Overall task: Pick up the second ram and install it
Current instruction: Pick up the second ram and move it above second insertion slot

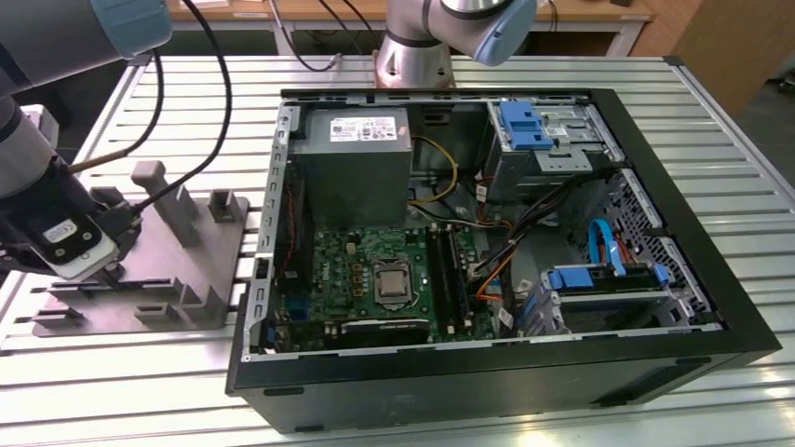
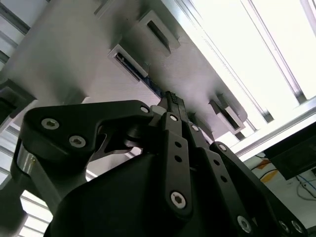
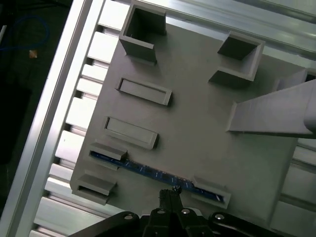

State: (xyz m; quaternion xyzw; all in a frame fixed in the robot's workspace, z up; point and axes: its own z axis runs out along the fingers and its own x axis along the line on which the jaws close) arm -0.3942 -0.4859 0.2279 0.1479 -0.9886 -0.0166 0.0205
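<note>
Gripper (image 3: 170,190) is sitting right at memory stick (image 3: 143,170) standing edge-up in grey holder (image 3: 197,123) (shut; holding anything or not: can't tell), and step is calling for sq., centred grip.

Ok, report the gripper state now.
Gripper: shut, though whether it holds anything cannot be told; it is right at the second ram, which stands in the grey fixture.

Silver-grey arm (image 1: 416,51) of round tubes, pale blue caps (image 1: 504,37) on joints. Matt black gripper (image 2: 173,101) built from flat, rounded link plates (image 2: 84,123), dotted with silver screws (image 2: 178,199). White box (image 1: 74,250) at wrist; black cables (image 1: 222,102) alongside.
</note>
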